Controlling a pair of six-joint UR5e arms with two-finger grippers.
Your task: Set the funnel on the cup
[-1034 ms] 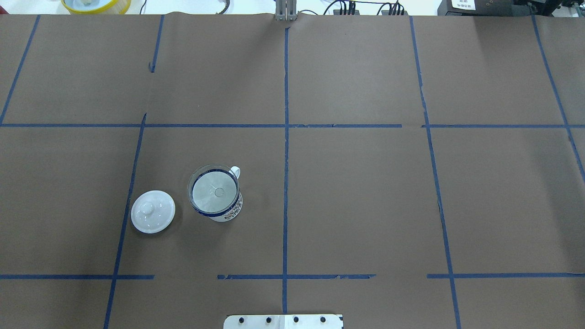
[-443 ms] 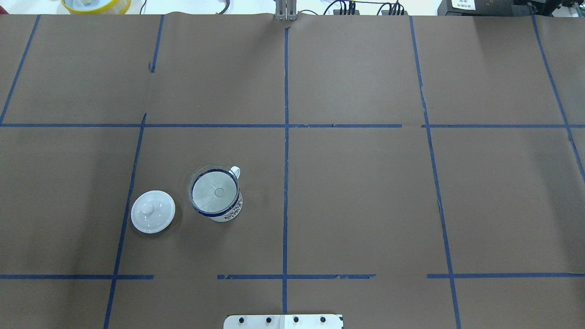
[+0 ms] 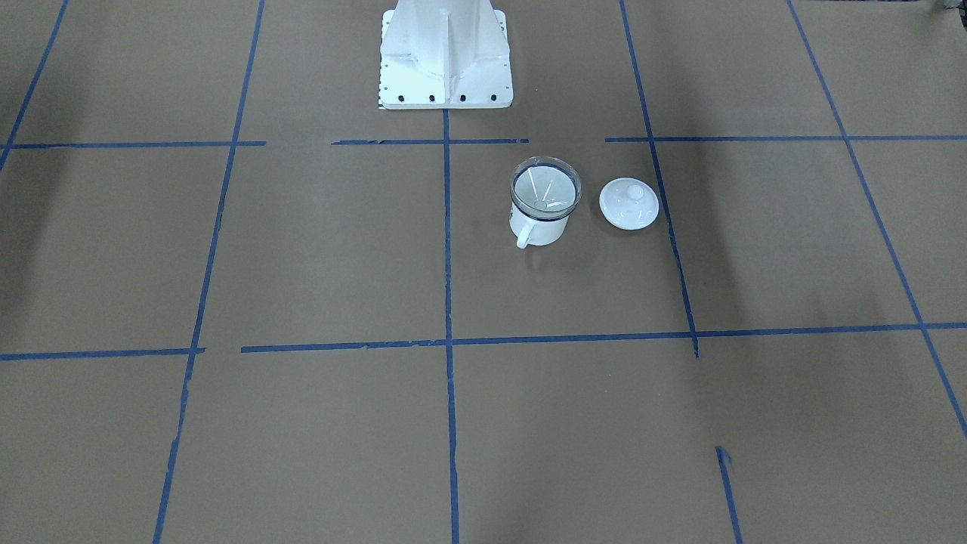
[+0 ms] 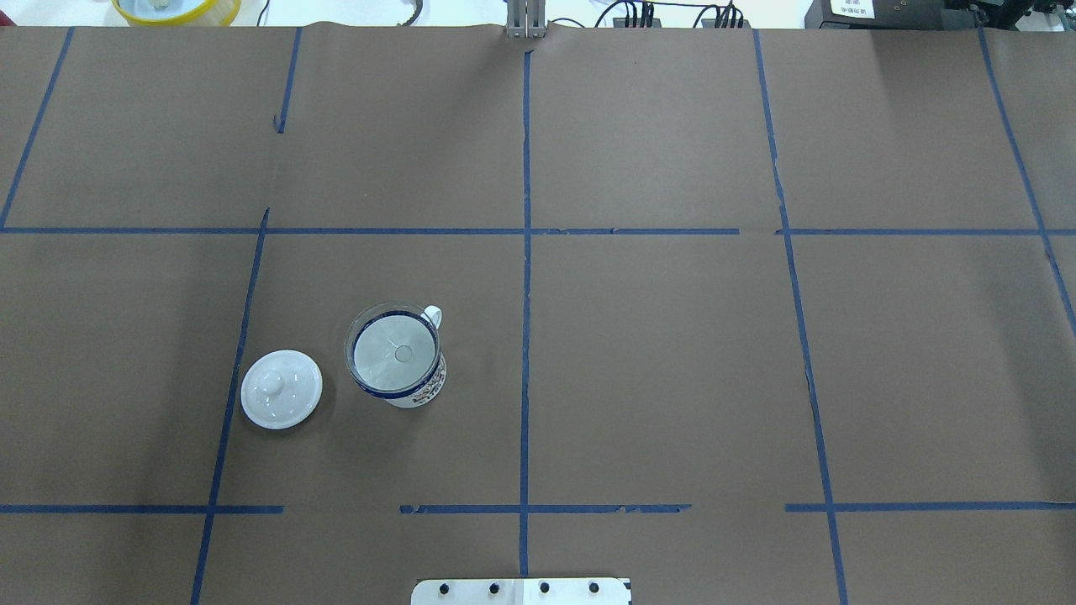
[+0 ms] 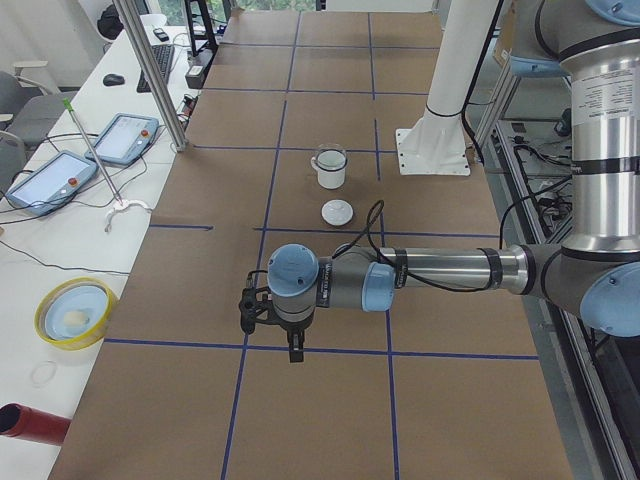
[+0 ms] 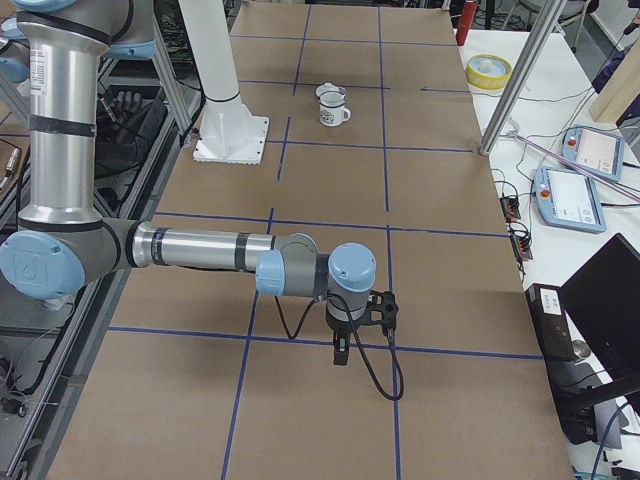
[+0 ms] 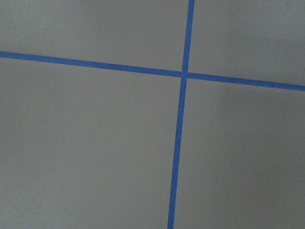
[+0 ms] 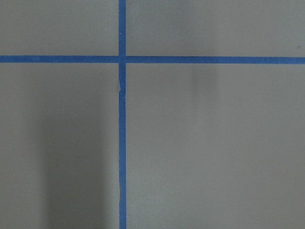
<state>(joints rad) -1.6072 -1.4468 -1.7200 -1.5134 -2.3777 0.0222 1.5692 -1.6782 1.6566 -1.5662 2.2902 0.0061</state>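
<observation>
The funnel [image 3: 545, 186] is sitting rim-up in the cup [image 3: 538, 225] in the front-facing view, spout axis vertical; overhead, the pair is standing in the robot's left half; in the left view, the left gripper [image 5: 295, 348] is hanging nearer, well apart, its opening impossible to tell; in the right view, the right gripper [image 6: 340, 352] is hanging farther off, likewise impossible to tell.

A flat, matte grey-brown paper table covering [image 7: 86, 152] fills the view. Two strips cross on it, right of centre. The crosswise blue tape strip [image 7: 71, 61] runs edge to edge, dipping slightly rightward. The lengthwise blue tape strip [image 7: 177, 152] runs top to bottom, leaning slightly left lower down.
</observation>
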